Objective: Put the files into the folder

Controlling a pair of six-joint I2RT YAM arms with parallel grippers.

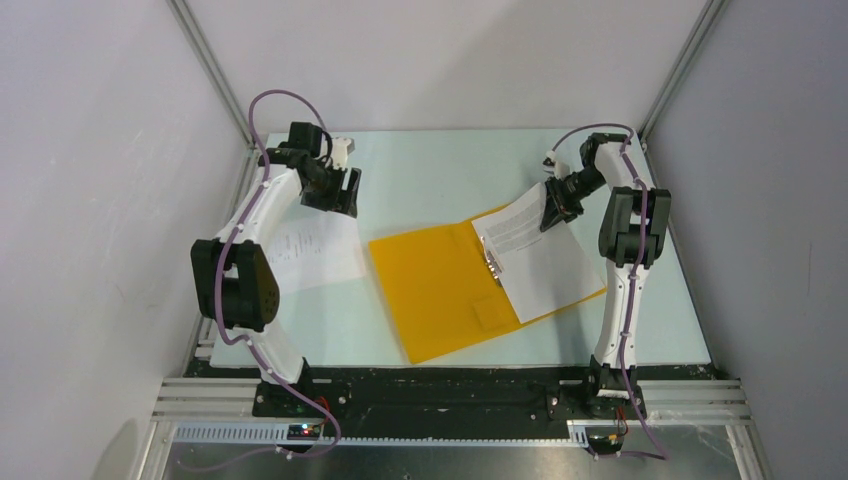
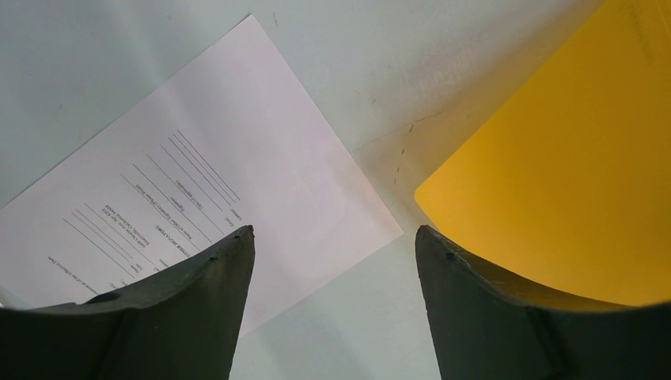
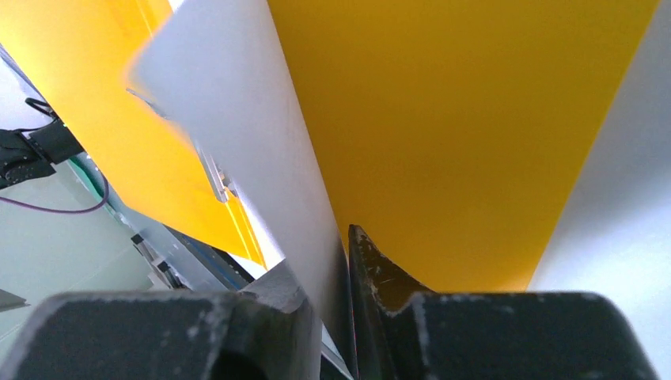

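Between the fingers of the right gripper — 1 white sheet, at its far edge, jaws opening to let it go. It drapes from the tool over the right half of the open orange-yellow folder, beside the metal clip. Paper is light and limp, and will likely bow — grip an edge near a corner. Under the left gripper, spread and empty, lies a 2nd printed sheet, flat on the table.
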